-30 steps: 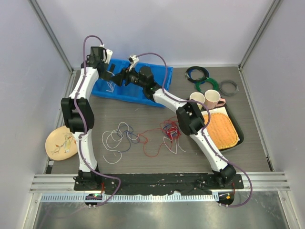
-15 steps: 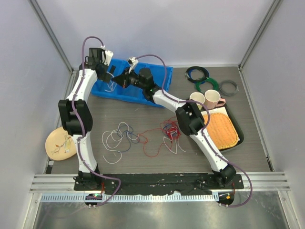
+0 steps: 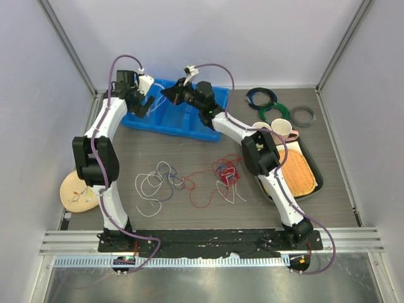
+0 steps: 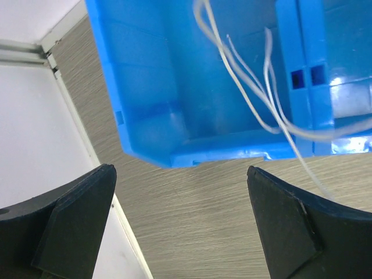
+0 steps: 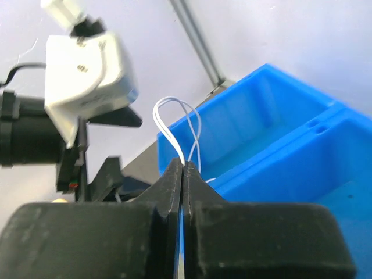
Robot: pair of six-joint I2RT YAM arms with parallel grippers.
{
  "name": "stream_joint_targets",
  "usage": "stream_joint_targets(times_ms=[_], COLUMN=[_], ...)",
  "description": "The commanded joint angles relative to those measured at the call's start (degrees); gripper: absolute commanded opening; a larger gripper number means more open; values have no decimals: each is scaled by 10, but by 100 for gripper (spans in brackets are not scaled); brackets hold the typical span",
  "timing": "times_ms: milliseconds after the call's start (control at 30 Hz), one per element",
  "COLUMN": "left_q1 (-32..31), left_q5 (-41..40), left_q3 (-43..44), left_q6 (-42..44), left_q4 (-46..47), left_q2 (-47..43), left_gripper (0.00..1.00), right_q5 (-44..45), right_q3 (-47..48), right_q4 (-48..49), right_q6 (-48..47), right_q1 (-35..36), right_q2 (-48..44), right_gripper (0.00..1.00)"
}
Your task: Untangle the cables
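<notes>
Several cables lie loose on the table: a white and dark blue loop cluster (image 3: 156,182) and a red and blue tangle (image 3: 225,172). More white cable (image 4: 250,87) rests inside the blue bin (image 3: 165,120). My right gripper (image 3: 168,93) hangs above the bin and is shut on a white cable (image 5: 174,116), which loops up out of its closed jaws (image 5: 183,168). My left gripper (image 3: 140,108) is open and holds nothing. It hovers over the bin's left corner (image 4: 151,145), its fingers (image 4: 75,215) spread wide over bare table.
A beige plate (image 3: 77,192) holding a few wires sits at the left edge. At the right are a black tray (image 3: 315,183) with an orange woven mat (image 3: 291,172) and two cups (image 3: 282,129). Coiled green, black and grey rings (image 3: 273,108) lie at the back right.
My right gripper has shut on the white cable and risen up and to the right above the bin. The left gripper has barely moved, still open.
</notes>
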Motion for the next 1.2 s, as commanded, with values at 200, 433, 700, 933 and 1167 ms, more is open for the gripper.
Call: stream_joint_targets(times_ms=[200, 433, 700, 933, 1167], left_q1=[2, 17, 28, 26, 26], left_q5=[135, 167, 296, 254, 207], left_q3=[-26, 26, 222, 319, 291], left_q6=[21, -130, -243, -383, -523], left_q4=[14, 57, -140, -186, -183], left_q2=[-57, -54, 3, 46, 40], left_gripper=[96, 100, 100, 100, 97], right_q5=[-27, -44, -19, -25, 0], right_q3=[28, 24, 24, 4, -4], right_q4=[1, -12, -21, 21, 23], right_q6=[3, -30, -53, -45, -62], right_q1=[-11, 4, 13, 22, 31], right_q2=[-37, -36, -33, -35, -41], right_gripper=[1, 1, 1, 1, 1])
